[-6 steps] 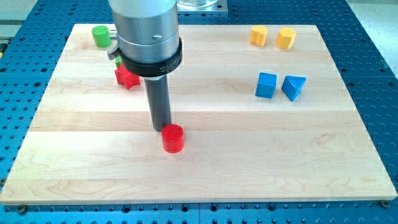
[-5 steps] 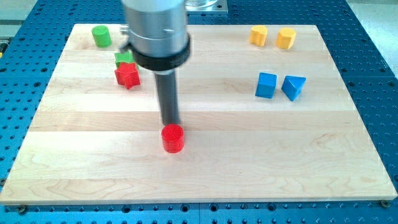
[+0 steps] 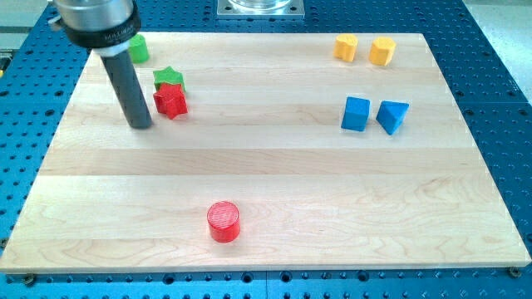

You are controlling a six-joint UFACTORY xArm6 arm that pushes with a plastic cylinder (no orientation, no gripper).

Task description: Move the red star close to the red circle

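My tip (image 3: 140, 126) on wooden board (image 3: 332, 199)

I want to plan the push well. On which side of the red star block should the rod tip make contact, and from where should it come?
Probably its upper-left side. The red star block must travel toward the view's bottom right, where the red circle block lies. My tip is just left of it, slightly lower. The green star block touches its top edge, crowding that approach.

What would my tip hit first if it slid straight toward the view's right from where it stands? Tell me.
Most likely the red star: my tip stands just to its left, slightly lower in the view, so it might only clip the star's lower edge.
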